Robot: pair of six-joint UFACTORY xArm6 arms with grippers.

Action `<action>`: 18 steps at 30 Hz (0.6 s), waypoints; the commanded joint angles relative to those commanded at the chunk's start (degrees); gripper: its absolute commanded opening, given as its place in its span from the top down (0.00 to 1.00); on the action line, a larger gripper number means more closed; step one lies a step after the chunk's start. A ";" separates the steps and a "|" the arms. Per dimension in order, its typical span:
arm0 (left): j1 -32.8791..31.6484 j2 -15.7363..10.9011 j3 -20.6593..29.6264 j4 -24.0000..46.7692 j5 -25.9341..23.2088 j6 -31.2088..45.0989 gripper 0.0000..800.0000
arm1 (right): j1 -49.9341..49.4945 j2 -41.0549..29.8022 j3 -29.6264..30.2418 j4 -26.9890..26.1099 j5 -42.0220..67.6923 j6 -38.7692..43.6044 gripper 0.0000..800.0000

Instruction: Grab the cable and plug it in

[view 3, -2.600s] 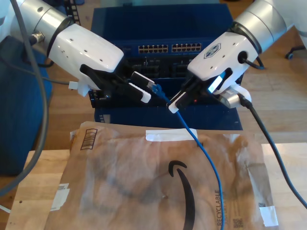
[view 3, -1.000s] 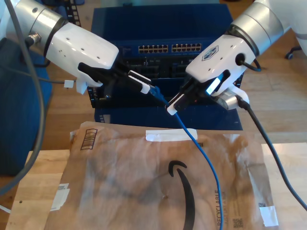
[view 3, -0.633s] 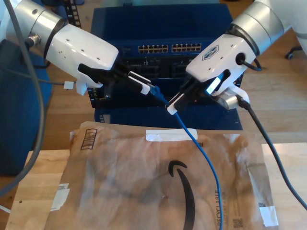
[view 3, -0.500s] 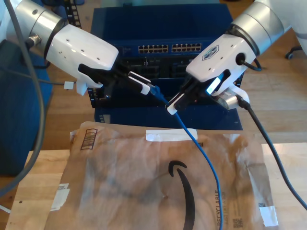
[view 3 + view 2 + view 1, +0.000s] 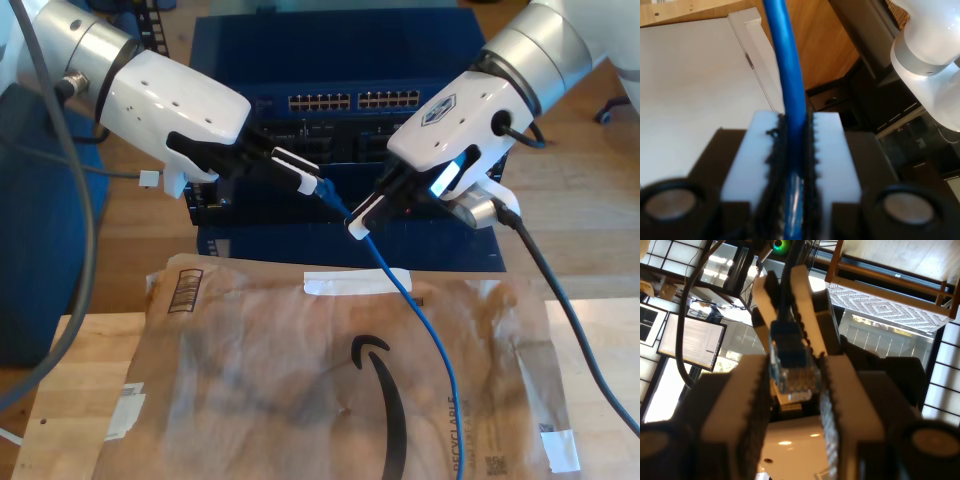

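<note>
The bright blue cable (image 5: 432, 330) rises from the brown envelope toward the network switch (image 5: 355, 100). Its blue-tinted plug (image 5: 792, 365) sits between the pads of my first gripper (image 5: 792, 372), which is shut on it. In the exterior view that first gripper (image 5: 305, 180) comes in from the left, with the plug (image 5: 322, 190) at its tip in front of the switch. My second gripper (image 5: 794, 130) is shut on the cable (image 5: 787, 60) a short way behind the plug; it is the second gripper (image 5: 362, 220) on the exterior view's right.
The switch sits in a dark blue case (image 5: 350, 45) behind the table. A crumpled brown paper envelope (image 5: 300, 390) covers the wooden tabletop (image 5: 60, 400). A thick black robot cable (image 5: 565, 300) hangs at the exterior view's right. A white arm (image 5: 935, 35) is close by.
My first gripper has risen slightly with the plug and edged toward the switch face. My second gripper and the cable behind it have barely moved.
</note>
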 joint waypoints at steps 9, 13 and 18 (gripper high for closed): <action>0.00 0.00 0.35 0.00 0.00 0.00 0.95 | 0.00 0.00 0.00 -0.09 0.00 0.00 0.97; 0.00 -0.09 0.97 -1.14 0.18 0.00 1.00 | 0.88 1.05 0.53 3.43 1.32 0.00 0.39; 0.18 -0.09 1.32 -2.73 0.62 0.18 1.00 | 0.09 1.05 0.00 8.44 2.55 -0.62 0.08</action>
